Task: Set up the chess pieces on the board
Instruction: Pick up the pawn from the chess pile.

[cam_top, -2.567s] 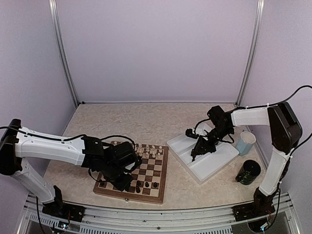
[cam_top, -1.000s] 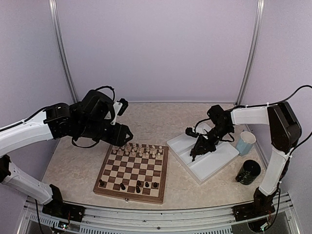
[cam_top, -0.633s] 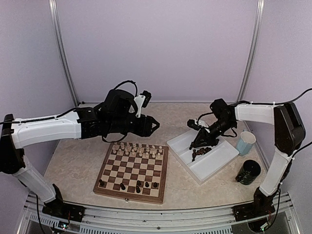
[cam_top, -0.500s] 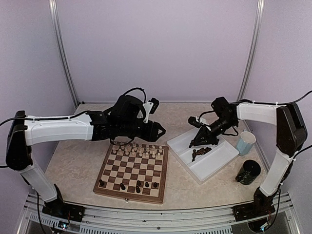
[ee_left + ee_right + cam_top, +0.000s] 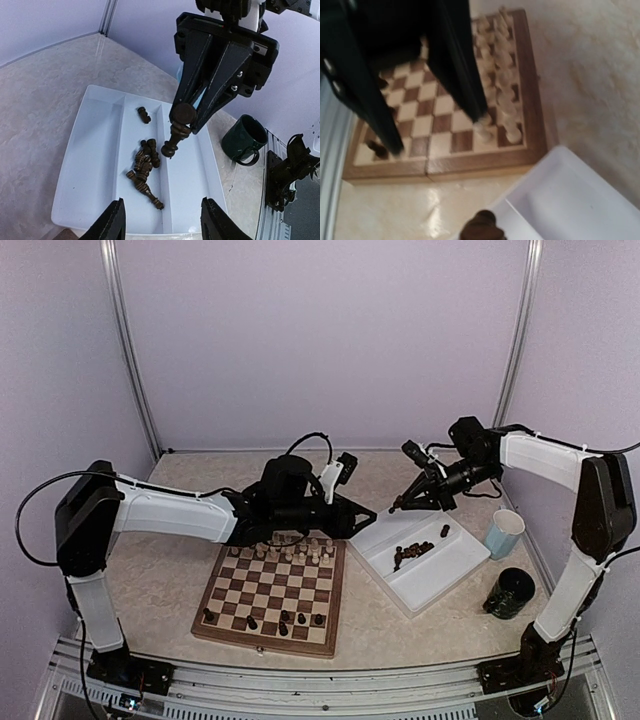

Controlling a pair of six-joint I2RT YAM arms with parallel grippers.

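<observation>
My right gripper (image 5: 403,506) is shut on a dark chess piece (image 5: 177,131), held in the air over the white tray's far left corner. The piece's top shows at the bottom of the right wrist view (image 5: 481,227). My left gripper (image 5: 368,523) is open and empty, just left of it and facing the tray (image 5: 90,150). Its fingers (image 5: 115,222) frame a heap of dark pieces (image 5: 145,160) lying in the tray. The board (image 5: 335,600) carries cream pieces (image 5: 290,548) on its far rows and several dark pieces (image 5: 285,620) on its near row.
The white tray (image 5: 455,565) lies right of the board. A pale blue cup (image 5: 503,532) and a dark green mug (image 5: 512,592) stand right of the tray; the mug also shows in the left wrist view (image 5: 245,142). The left gripper's black fingers (image 5: 455,60) block part of the board.
My left arm rose from the board's near left and swung right to the tray's edge. My right gripper lifted a dark piece out of the tray, up and back.
</observation>
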